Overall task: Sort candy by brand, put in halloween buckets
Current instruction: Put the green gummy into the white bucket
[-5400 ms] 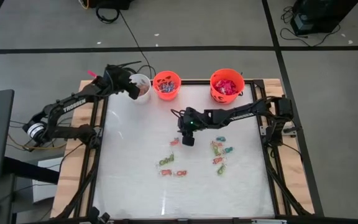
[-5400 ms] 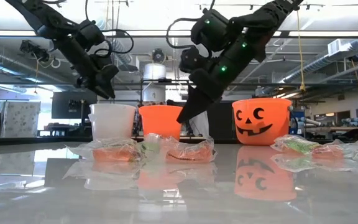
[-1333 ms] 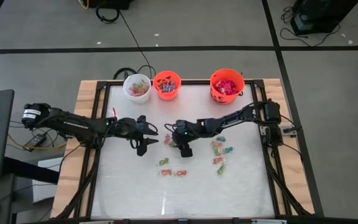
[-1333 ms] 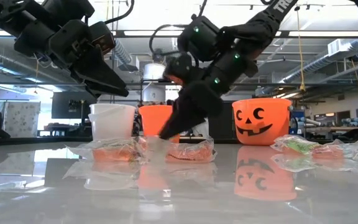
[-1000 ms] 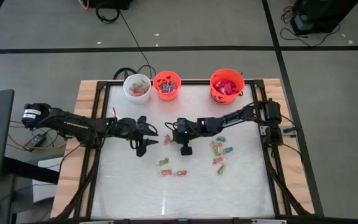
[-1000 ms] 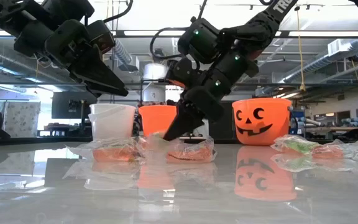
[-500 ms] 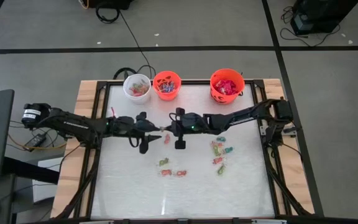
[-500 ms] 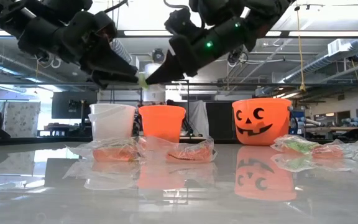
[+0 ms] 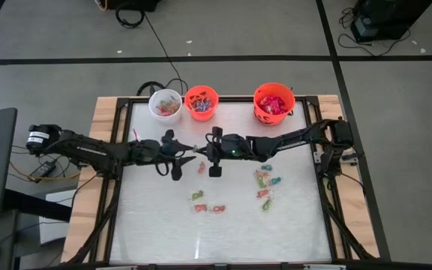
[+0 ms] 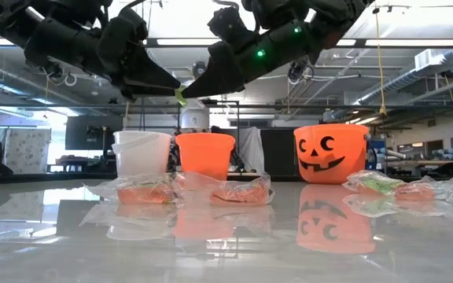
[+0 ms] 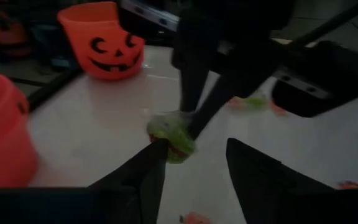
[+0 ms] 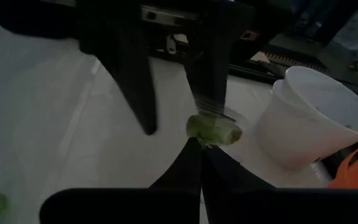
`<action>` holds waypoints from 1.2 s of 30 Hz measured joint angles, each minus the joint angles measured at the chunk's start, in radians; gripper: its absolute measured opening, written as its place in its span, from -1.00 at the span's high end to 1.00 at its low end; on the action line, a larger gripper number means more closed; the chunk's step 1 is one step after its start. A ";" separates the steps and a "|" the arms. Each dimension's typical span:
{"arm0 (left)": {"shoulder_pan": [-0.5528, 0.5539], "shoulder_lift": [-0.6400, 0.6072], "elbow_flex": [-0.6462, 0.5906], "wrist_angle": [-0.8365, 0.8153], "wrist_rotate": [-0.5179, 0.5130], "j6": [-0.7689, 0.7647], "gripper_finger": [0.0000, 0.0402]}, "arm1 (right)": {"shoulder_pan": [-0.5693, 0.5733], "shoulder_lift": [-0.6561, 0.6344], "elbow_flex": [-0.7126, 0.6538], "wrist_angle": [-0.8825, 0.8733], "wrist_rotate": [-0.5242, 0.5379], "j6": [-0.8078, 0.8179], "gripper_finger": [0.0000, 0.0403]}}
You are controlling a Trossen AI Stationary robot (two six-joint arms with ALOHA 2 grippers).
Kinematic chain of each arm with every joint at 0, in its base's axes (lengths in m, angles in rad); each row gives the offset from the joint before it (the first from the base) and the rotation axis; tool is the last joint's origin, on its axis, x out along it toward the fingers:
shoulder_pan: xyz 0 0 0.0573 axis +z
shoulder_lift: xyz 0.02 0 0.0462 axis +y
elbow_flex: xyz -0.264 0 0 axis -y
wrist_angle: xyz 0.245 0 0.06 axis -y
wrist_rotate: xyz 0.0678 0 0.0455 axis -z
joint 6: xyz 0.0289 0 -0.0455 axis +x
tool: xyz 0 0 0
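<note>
Low view: green candy (image 10: 180, 96) is up in the air over mid-table, pinched in my right gripper (image 10: 185, 93), clamped tight on it. My left gripper (image 10: 171, 85) meets it tip to tip, fingers spread around the piece. White bucket (image 10: 141, 152) far-left.

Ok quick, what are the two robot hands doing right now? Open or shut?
Left gripper: open, fingers either side of the green candy, not gripping it yet.
Right gripper: shut on the green candy, held up above the table.
</note>
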 joint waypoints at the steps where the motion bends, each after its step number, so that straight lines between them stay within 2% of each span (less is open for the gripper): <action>1: 0.000 0.000 0.000 0.000 -0.017 0.000 0.14 | 0.000 0.000 0.000 0.002 0.001 0.001 0.96; 5: 0.000 0.000 0.000 0.002 -0.070 0.002 0.41 | 0.002 0.000 0.000 0.006 -0.001 0.003 0.96; 9: 0.000 0.000 0.000 0.002 -0.078 0.027 0.82 | 0.002 0.000 0.000 0.006 0.002 0.007 0.96; 11: 0.000 -0.001 0.000 0.002 -0.079 0.034 0.93 | 0.002 0.000 0.000 0.006 0.011 0.038 0.92; 15: 0.003 -0.026 0.025 -0.055 -0.172 0.076 0.93 | 0.003 0.000 0.002 -0.034 0.073 0.116 0.75; 17: 0.027 -0.049 0.064 -0.149 -0.230 0.100 0.93 | 0.004 0.000 0.003 -0.077 0.099 0.168 0.64; 20: 0.117 -0.089 0.146 -0.340 -0.252 0.100 0.93 | 0.005 0.001 0.001 -0.166 0.097 0.250 0.46; 24: 0.286 -0.112 0.219 -0.534 -0.190 0.077 0.94 | 0.003 0.007 -0.001 -0.218 0.036 0.317 0.28; 31: 0.578 -0.148 0.230 -0.650 -0.103 0.018 0.93 | -0.015 0.115 -0.007 -0.116 -0.061 0.224 0.07; 36: 0.691 -0.149 0.230 -0.695 -0.017 -0.015 0.81 | -0.019 0.169 -0.007 -0.091 -0.126 0.170 -0.11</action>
